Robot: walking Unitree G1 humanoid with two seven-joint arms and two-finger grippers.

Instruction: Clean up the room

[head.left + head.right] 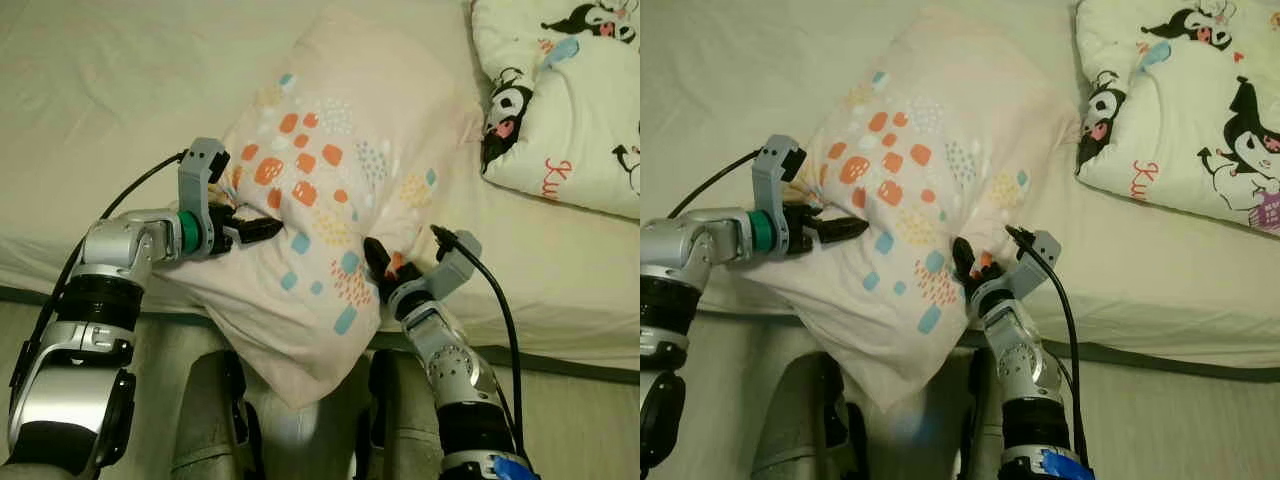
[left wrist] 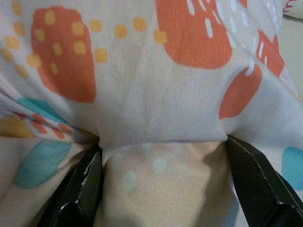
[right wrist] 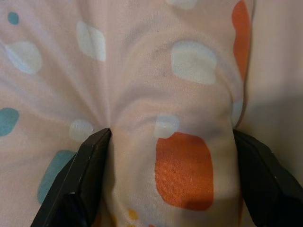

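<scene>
A pale pink pillow (image 1: 330,170) with orange, teal and yellow patches lies across the near edge of the bed (image 1: 100,100), one corner hanging over the side. My left gripper (image 1: 262,230) is shut on the pillow's left edge. My right gripper (image 1: 385,262) is shut on its lower right edge. In the left wrist view the pillow fabric (image 2: 156,94) bunches between the black fingers (image 2: 80,189). The right wrist view has the same pillow cloth (image 3: 180,94) pinched between that gripper's fingers (image 3: 80,179).
A white pillow with a black cartoon print (image 1: 570,100) lies on the bed at the far right. The cream sheet stretches away to the left and behind. The bed's edge runs just before my legs (image 1: 210,420), with grey floor (image 1: 590,420) below.
</scene>
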